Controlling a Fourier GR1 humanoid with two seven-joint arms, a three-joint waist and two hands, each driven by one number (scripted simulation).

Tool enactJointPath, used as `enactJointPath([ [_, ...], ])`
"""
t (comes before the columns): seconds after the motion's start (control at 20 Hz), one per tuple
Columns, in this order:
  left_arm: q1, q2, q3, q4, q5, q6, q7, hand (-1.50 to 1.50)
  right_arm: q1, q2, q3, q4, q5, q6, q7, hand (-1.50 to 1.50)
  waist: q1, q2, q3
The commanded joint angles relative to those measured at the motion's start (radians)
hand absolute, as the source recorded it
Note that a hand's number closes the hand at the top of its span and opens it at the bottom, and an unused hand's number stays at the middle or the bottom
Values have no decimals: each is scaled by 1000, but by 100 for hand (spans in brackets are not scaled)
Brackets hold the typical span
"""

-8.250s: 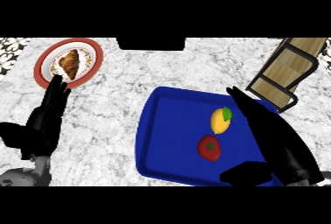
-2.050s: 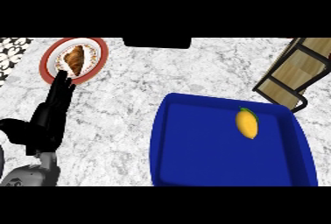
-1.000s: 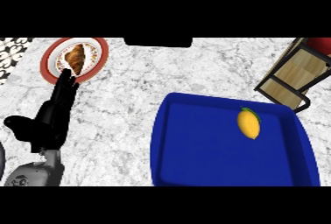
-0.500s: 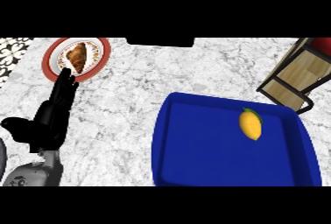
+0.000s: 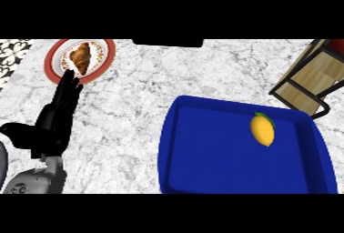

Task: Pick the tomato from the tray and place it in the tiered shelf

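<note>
1. Found the left hand (image 5: 57, 120) at the view's left, above its grey forearm (image 5: 37, 179) coming in from the lower edge.
2. Saw its fingers (image 5: 69, 82) straight and close together, pointing away up the counter (image 5: 148, 91), with the thumb spread out to the left; holding nothing.
3. Noted the fingertips reaching the near rim of a red-rimmed plate (image 5: 109, 53) at the upper left, overlapping that rim in the head view; could not tell whether touching it or hanging just above.
4. Saw a brown croissant (image 5: 80, 58) lying on that plate, just beyond the fingertips.
5. Found a blue tray (image 5: 215, 154) on the counter at the lower right, well apart from the hand.
6. Saw a yellow lemon (image 5: 262, 129) with a green end lying lengthwise in the tray's far right part.
7. Found the tiered shelf (image 5: 316, 75), black-framed with wooden boards, just beyond the tray's far right corner.
8. Took a dark red sliver at the view's upper right corner for the tomato (image 5: 334, 44), sitting on the shelf's upper tier and cut off by the edge; could not confirm its shape.
</note>
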Motion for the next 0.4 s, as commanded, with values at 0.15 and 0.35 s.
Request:
enactJointPath([
  [0.15, -3, -12, 2, -12, 1, 13, 6, 0, 56, -60, -23, -14, -23, 144, -46, -150, -4, 1, 5],
  [0.35, -8, -6, 2, 12, -3, 4, -2, 0, 71, -52, -34, -39, -36, 152, -48, -150, -5, 8, 7],
])
